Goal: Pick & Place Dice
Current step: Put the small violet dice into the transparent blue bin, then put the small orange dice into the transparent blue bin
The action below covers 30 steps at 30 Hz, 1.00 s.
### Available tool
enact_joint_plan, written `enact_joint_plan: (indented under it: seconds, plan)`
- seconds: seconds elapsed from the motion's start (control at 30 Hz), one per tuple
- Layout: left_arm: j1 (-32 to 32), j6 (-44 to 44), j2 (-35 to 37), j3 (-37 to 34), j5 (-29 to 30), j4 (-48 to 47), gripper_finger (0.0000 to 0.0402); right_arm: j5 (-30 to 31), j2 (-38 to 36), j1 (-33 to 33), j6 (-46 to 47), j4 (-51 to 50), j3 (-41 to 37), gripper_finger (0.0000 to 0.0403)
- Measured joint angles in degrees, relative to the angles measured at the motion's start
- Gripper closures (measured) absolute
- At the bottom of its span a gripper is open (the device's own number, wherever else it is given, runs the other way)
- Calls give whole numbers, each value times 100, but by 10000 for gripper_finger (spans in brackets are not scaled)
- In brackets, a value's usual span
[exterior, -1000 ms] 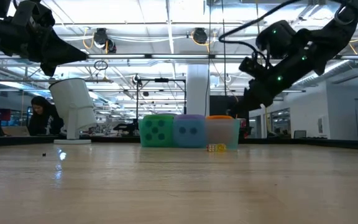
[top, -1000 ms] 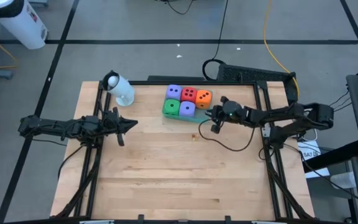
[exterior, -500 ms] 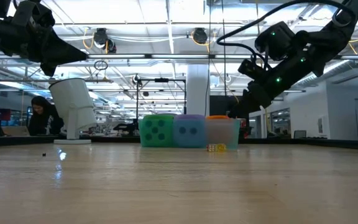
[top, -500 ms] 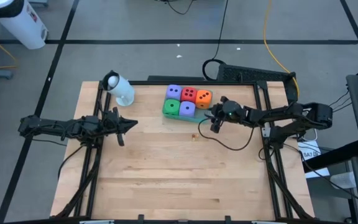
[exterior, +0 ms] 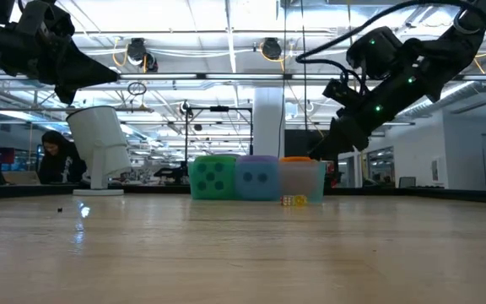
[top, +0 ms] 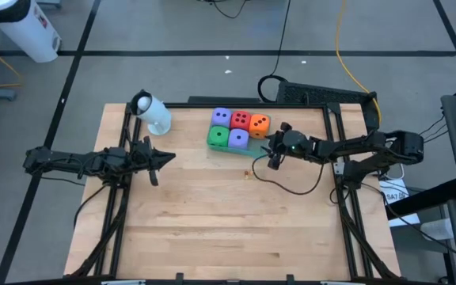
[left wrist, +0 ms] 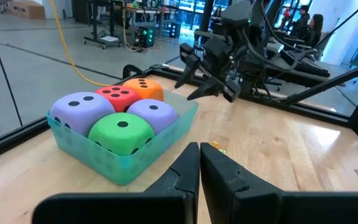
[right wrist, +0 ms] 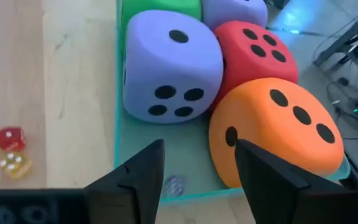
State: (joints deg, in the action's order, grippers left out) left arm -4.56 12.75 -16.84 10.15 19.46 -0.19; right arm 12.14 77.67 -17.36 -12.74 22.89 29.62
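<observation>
Five soft dice sit on their bases in a translucent green tray [top: 250, 148] on the far middle of the table: purple [top: 222, 117], red [top: 241, 119], orange [top: 260, 123], green [top: 218, 136], purple [top: 238, 138]. My right gripper [top: 270, 152] hovers open just right of the tray. In its wrist view [right wrist: 197, 168] the fingers point down at the tray floor beside the orange die [right wrist: 278, 127] and touch nothing. My left gripper [top: 169, 158] waits shut, left of centre, above the table.
A white lamp with a tilted shade stands near the far left corner. Several tiny dice [top: 248, 172] lie on the wood just near of the tray, and one tiny clear die [right wrist: 174, 185] lies inside it. A black cable hangs from my right arm. The near half of the table is bare wood.
</observation>
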Motion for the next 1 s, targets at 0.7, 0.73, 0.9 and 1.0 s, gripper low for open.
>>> enact_joint_plan:
  seconds: [0.7, 0.73, 0.9, 1.0]
  plan:
    - [1, -59, 0, 0, 4, -2, 380, -628, 13, 1371, 510, 848, 3, 257]
    - [2, -54, -2, 0, 4, -2, 380, -628, 72, 1462, 550, 726, 2, 251]
    - [0, 87, 0, -2, 2, 7, 380, -624, 572, 1864, 583, 865, 1, 237]
    - [0, 155, 0, -4, -2, 9, 380, -481, 998, 1947, 771, 1062, 1, 239]
